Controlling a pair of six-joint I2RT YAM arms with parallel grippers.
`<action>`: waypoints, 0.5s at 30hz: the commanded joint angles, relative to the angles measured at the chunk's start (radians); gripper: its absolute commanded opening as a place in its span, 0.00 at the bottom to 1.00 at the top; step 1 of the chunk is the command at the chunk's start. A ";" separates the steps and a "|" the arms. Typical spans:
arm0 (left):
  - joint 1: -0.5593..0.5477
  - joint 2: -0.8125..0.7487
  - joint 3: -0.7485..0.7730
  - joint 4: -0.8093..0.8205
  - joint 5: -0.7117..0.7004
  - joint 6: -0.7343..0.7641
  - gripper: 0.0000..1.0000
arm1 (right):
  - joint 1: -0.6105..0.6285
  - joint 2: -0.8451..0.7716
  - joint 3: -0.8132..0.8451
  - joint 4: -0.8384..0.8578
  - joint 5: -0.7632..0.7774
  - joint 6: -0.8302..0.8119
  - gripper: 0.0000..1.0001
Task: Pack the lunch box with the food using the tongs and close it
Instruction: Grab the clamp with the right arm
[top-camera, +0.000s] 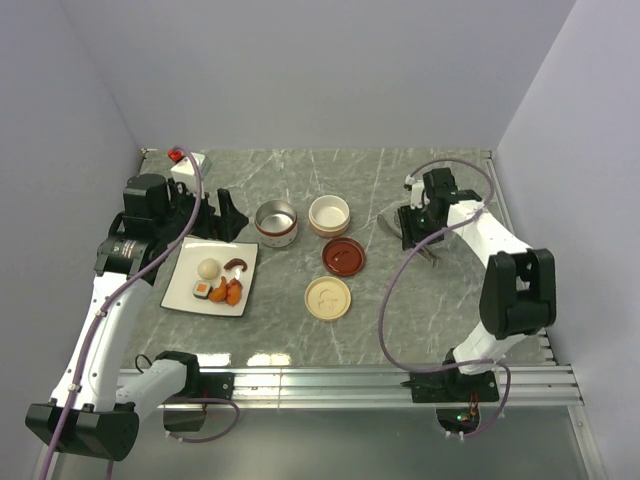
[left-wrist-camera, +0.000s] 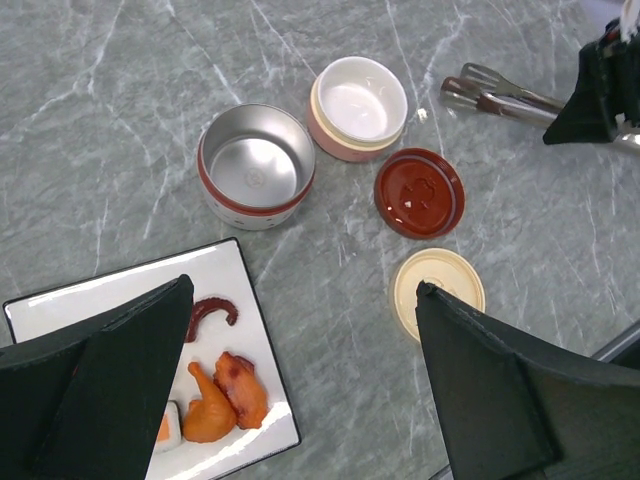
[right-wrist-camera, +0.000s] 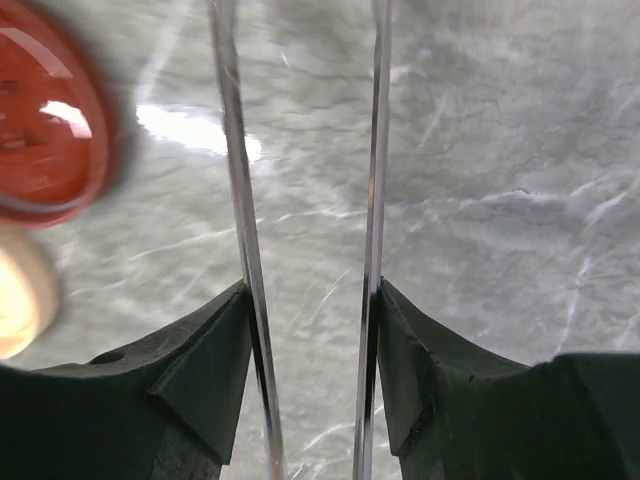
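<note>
One grey marbled worktop (top-camera: 400, 320) carries everything. Left arm reaches over the far-left area; left gripper (left-wrist-camera: 305, 290) is released, jaws spread wide, nothing between them, hovering near the far-right corner of the plate. Right arm reaches to the far-right area; right gripper (right-wrist-camera: 312, 290) is grasping the tongs (right-wrist-camera: 236, 180), one finger pressed against the outer face of each slim metal arm, the two arms running nearly parallel with a gap between them. Cannot tell whether the tongs are lifted off the surface. White square plate (top-camera: 183, 262) lies on the left side, just in front of the left gripper. Steel bowl (top-camera: 276, 237) and pink container (top-camera: 329, 226) stand side by side at centre, both uncovered, both empty inside. Red lid (top-camera: 343, 256) lies just nearer than the pink container; cream lid (top-camera: 328, 297) nearer again, apart from it. The food (left-wrist-camera: 225, 395) all sits on the plate: white ball (top-camera: 208, 268), sushi slice (top-camera: 203, 290), two orange fried bits (top-camera: 227, 292), dark curled piece (left-wrist-camera: 212, 312).
</note>
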 joint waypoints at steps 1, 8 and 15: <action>-0.003 -0.015 0.030 -0.015 0.071 0.040 0.99 | -0.010 -0.099 0.051 -0.078 -0.080 -0.023 0.56; -0.003 -0.022 0.053 -0.061 0.253 0.156 0.99 | -0.010 -0.191 0.152 -0.212 -0.288 -0.069 0.56; -0.003 -0.041 0.057 -0.074 0.347 0.183 0.99 | -0.006 -0.263 0.235 -0.287 -0.508 -0.081 0.54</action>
